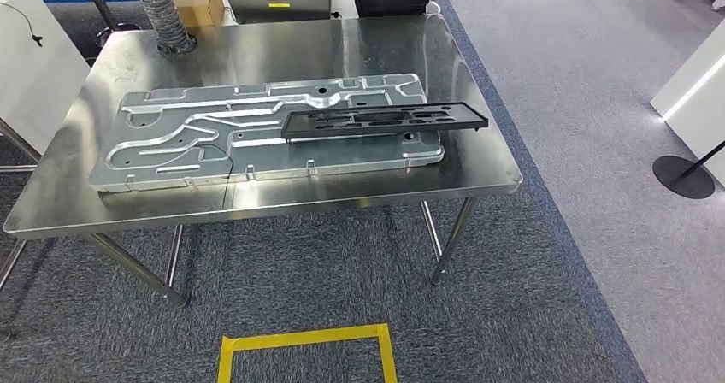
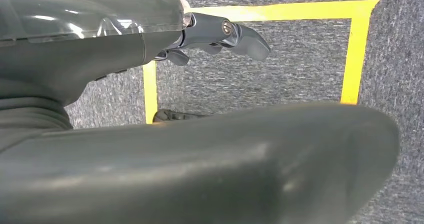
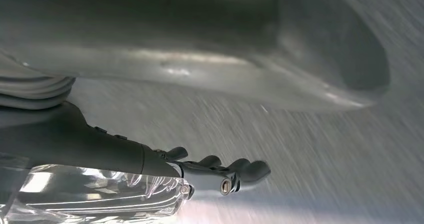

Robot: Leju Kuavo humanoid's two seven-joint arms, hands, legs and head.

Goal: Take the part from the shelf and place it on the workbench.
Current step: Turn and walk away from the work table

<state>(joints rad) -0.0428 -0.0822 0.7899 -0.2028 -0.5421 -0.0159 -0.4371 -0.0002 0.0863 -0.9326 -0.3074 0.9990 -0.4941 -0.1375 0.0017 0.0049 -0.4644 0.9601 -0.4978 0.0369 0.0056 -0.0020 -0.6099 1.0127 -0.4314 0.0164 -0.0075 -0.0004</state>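
The black flat frame part [image 1: 385,120] lies on the large stamped silver metal panel [image 1: 214,139] on the stainless-steel workbench [image 1: 256,45], its right end overhanging the panel's edge, away from both hands. The left hand [image 2: 220,36] hangs over grey carpet [image 2: 250,79], its loosely spread fingers [image 2: 250,41] holding nothing and reaching toward the yellow floor tape [image 2: 352,54]. The right hand [image 3: 220,174] hangs over blurred floor, fingers [image 3: 250,170] loosely extended, released, grasping nothing.

Left hand [image 2: 220,36] hangs down, empty, fingers loosely extended; right hand [image 3: 220,174] likewise.
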